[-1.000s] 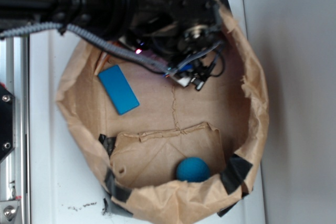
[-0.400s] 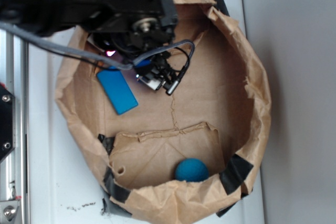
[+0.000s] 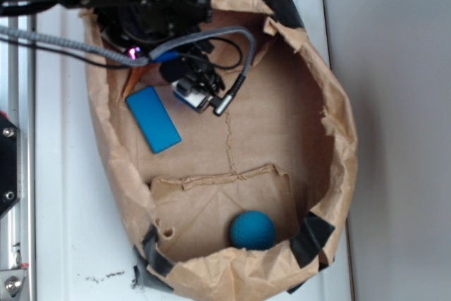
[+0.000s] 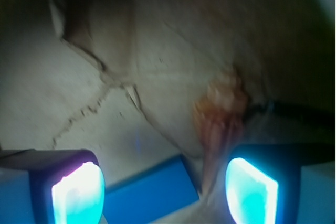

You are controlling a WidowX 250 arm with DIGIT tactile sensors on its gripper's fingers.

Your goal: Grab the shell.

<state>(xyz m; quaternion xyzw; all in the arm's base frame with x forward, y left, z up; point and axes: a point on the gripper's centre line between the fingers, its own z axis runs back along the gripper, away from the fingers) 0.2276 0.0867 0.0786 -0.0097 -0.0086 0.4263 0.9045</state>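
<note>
Jaws parted above blurred shell (image 4: 220, 121), arm hiding it outside

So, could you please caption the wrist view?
Open hand over the shell beside the blue block in a paper bag.

no readable text, labels, brands, numbers or signs in either view
</note>
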